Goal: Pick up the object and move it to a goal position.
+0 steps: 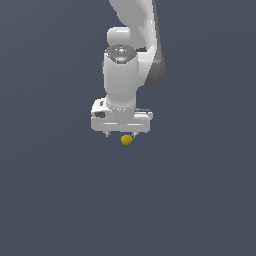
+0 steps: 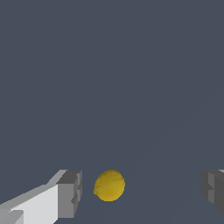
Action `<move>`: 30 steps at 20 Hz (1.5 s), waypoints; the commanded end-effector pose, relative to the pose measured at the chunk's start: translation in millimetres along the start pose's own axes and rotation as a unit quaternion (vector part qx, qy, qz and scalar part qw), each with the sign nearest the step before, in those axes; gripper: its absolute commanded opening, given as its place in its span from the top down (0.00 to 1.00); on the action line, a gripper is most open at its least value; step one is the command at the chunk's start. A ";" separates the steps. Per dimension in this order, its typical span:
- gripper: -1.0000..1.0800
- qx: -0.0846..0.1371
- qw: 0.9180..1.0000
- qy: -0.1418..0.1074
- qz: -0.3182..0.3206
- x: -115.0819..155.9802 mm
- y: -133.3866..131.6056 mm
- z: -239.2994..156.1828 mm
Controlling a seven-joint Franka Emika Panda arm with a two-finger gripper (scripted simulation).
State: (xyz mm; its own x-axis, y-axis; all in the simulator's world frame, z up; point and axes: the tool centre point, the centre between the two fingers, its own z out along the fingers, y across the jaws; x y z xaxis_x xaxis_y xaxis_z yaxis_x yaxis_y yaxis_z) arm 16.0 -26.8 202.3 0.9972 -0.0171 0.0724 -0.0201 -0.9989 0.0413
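The object (image 1: 127, 140) is a small mustard-yellow, lemon-like lump on the dark grey surface. In the exterior view it peeks out just under the white gripper (image 1: 121, 134), which hangs straight above it. The wrist view shows the object (image 2: 109, 185) lying between the two grey fingertips (image 2: 70, 193), closer to one of them and touching neither. The gripper (image 2: 142, 190) is open, with a wide gap between its fingers. Most of the fingers are hidden behind the hand in the exterior view.
The white arm (image 1: 131, 45) rises from the hand toward the top of the exterior view. A plain dark grey surface (image 1: 50, 190) surrounds the object on all sides.
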 end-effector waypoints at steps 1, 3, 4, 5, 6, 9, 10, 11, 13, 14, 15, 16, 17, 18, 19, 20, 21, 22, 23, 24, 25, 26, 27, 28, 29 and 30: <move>0.04 0.002 1.000 -0.002 0.010 -4.1 -1.6 6.6; 0.04 0.003 1.000 -0.004 0.023 -9.0 -3.6 13.9; 0.04 0.004 1.000 -0.006 0.031 -11.9 -4.6 18.2; 0.04 0.006 0.999 -0.007 0.039 -15.1 -5.8 22.9; 0.04 0.007 0.999 -0.009 0.048 -18.7 -7.0 27.9; 0.04 0.010 0.997 -0.014 0.080 -31.9 -10.9 45.2; 0.04 0.011 0.996 -0.016 0.093 -37.1 -12.3 51.6; 0.04 0.012 0.994 -0.019 0.106 -42.7 -13.6 58.3; 0.04 0.013 0.991 -0.023 0.132 -54.4 -16.0 71.3; 0.04 0.013 0.989 -0.025 0.144 -59.9 -17.0 77.1; 0.04 0.013 0.987 -0.027 0.156 -65.1 -17.9 82.4; 0.04 0.014 0.986 -0.029 0.166 -70.0 -18.7 87.3; 0.04 0.013 0.984 -0.031 0.176 -74.6 -19.3 91.7; 0.04 0.013 0.982 -0.032 0.185 -78.9 -19.8 95.8; 0.04 0.013 0.980 -0.034 0.194 -82.9 -20.3 99.4; 0.04 0.013 0.979 -0.035 0.201 -86.5 -20.7 102.6; 0.04 0.013 0.977 -0.036 0.208 -89.8 -21.0 105.5; 0.04 0.013 0.976 -0.037 0.214 -92.7 -21.3 108.0; 0.04 0.012 0.975 -0.038 0.219 -95.2 -21.5 110.1; 0.04 0.012 0.974 -0.038 0.223 -97.4 -21.7 111.9; 0.04 0.012 0.973 -0.039 0.227 -99.1 -21.8 113.4; 0.04 0.012 0.972 -0.039 0.229 -100.5 -21.9 114.5; 0.04 0.012 0.972 -0.040 0.231 -101.5 -22.0 115.3; 0.04 0.012 0.972 -0.040 0.233 -102.1 -22.0 115.8; 0.04 0.012 0.972 -0.040 0.233 -102.3 -22.1 116.0; 0.04 0.012 0.972 -0.040 0.230 -101.4 -22.0 115.3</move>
State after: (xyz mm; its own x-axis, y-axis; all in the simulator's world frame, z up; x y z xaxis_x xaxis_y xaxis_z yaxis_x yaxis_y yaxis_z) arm -76.6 -7.9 78.9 0.8853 -0.4651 -0.0005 -0.4651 -0.8853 0.0004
